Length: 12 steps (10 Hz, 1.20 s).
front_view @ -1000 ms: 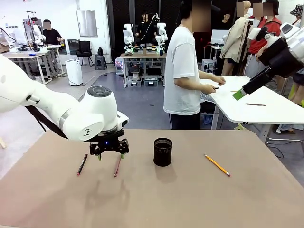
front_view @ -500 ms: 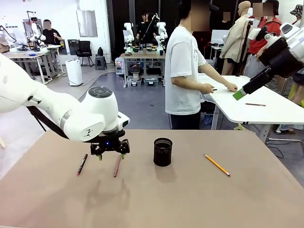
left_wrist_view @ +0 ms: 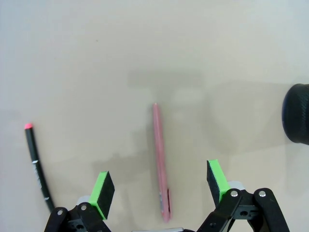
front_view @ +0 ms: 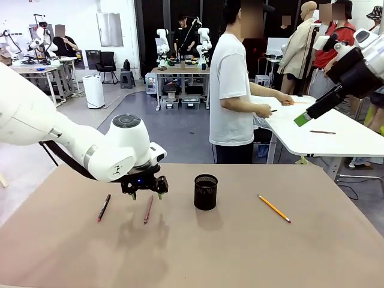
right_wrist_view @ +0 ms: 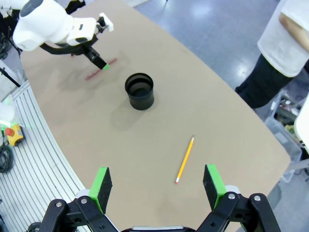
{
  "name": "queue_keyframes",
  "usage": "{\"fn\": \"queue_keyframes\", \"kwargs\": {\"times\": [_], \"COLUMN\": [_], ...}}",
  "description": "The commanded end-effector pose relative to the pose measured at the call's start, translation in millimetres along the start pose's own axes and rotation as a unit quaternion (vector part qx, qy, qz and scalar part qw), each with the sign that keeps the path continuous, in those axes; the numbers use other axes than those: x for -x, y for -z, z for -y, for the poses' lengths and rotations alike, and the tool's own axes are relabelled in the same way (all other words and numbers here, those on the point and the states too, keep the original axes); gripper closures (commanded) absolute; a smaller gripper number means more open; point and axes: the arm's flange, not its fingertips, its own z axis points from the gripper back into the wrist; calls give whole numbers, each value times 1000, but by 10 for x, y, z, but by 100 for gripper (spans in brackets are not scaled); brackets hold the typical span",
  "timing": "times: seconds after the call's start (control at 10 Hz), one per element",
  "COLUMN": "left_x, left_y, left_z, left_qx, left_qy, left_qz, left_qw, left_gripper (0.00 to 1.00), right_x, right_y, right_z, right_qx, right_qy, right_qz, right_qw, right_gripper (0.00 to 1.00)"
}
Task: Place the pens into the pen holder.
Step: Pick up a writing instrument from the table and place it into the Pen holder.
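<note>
Pen holder (front_view: pixel 206 192): upright on surface (front_view: pixel 240 258); all pens lay outside it.
Reddish pen (front_view: pixel 147 210): left of holder, axis near-to-far.
Black pen (front_view: pixel 104 207): farther left, roughly parallel.
Pencil (front_view: pixel 274 208): right of holder, diagonal.
Left pincer (front_view: pixel 146 195): wide, over reddish pen.
Right pincer (right_wrist_view: pixel 157 181): wide, high, right of holder.

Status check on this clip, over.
Both open: left hand low over reddish pen, right hand high up. On the table: black pen, pencil, upright cup. Nothing between reddish pen and cup.
</note>
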Motion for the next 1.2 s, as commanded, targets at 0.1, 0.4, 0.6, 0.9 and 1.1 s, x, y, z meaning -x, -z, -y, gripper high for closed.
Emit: {"fn": "queue_keyframes", "kwargs": {"times": [0.1, 0.4, 0.6, 0.9, 1.1], "left_x": [-160, -251, -284, -327, -341], "left_y": [181, 354, 387, 381, 410], "left_z": [24, 9, 13, 15, 20], "left_qx": [0, 1, -7, -20, -39], "left_qy": [9, 38, 38, 39, 42], "left_qz": [-2, -17, -37, -46, -69], "left_qw": [1000, 999, 999, 998, 996], "left_gripper": [0, 5, 44, 100, 100], "right_x": [-8, -8, -8, -8, -8], "right_y": [-5, -5, -5, -5, -5], "right_z": [3, 3, 3, 3, 3], "right_qx": [-5, -5, -5, -5, -5], "right_qy": [2, 2, 2, 2, 2], "right_qz": [4, 4, 4, 4, 4], "right_qw": [1000, 1000, 1000, 1000, 1000], "right_gripper": [0, 0, 0, 0, 0]}}
